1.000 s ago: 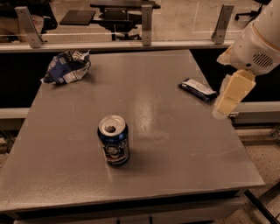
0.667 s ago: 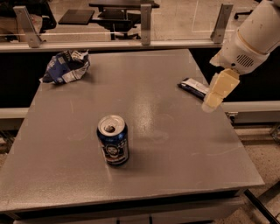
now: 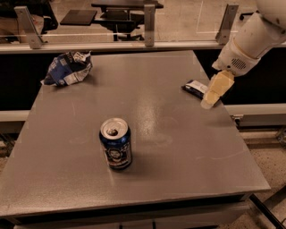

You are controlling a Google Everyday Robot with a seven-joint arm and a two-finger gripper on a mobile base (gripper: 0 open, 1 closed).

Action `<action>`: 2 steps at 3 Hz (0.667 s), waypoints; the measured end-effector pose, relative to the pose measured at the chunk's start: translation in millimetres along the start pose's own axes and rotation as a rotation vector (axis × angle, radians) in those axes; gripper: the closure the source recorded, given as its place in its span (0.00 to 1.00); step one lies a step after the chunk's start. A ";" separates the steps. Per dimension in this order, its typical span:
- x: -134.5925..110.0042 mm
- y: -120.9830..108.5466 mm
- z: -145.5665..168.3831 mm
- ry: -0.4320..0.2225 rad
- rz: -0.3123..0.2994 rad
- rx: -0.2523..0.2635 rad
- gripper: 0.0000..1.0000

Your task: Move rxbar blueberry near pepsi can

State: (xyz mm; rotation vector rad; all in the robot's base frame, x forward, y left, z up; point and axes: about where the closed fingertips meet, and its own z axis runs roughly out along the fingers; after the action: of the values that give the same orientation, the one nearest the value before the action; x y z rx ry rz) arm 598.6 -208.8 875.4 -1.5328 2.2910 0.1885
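Camera view: hand point(image 3: 209, 101) nearer rxbar blueberry point(image 3: 193, 87)

We take this for an office-like lab.
We see a glass partition point(image 3: 134, 27) and desks point(image 3: 125, 5) at 12 o'clock; the gripper point(image 3: 209, 100) hangs near 3 o'clock.

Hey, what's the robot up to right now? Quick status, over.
End effector at table right edge, tip beside the bar. Bar lies flat, well apart from the can. Chip bag far left corner, not in the way.
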 end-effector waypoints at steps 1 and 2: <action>4.5 -20.0 14.1 0.006 0.023 -0.001 0.00; 5.4 -35.2 25.4 0.016 0.042 -0.003 0.00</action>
State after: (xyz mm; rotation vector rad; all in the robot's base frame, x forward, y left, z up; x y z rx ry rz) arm 634.9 -219.5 853.3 -1.4933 2.3379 0.1920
